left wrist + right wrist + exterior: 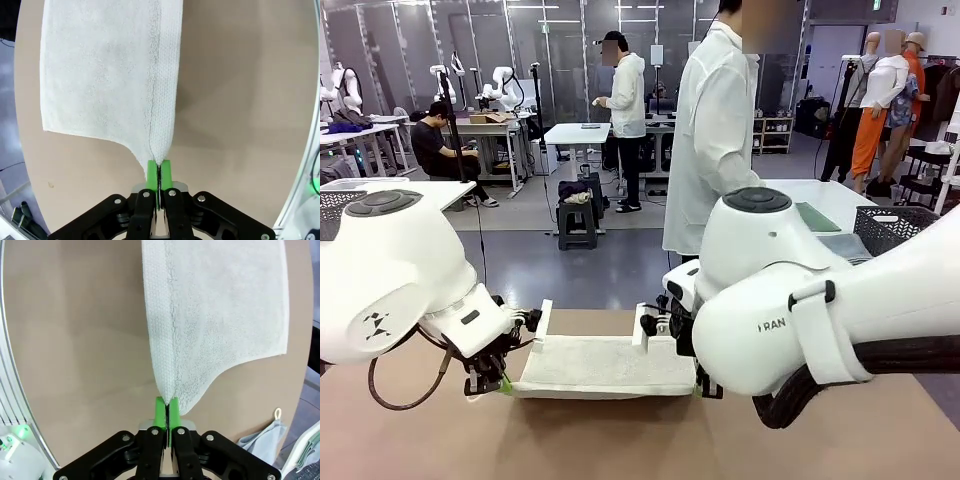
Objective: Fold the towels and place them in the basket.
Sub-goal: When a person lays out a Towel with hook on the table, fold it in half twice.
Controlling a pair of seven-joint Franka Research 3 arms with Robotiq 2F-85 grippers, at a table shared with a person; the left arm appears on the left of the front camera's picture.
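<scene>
Now the cream-white towel [605,365] lies lengthwise between the arms, left and right jaws each pinching one near corner of it.

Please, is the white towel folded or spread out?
Spread: towel looks single-layered, stretched between left tool and right tool pinching its corners.

The towel [100,75] is cream-white terry with a finer woven band along one edge (a stitched seam divides the two textures). The left gripper [159,171] and right gripper [166,407] are black with bright green pads. The table [240,100] is plain tan-brown, and the basket [892,226] is dark grey lattice.
</scene>
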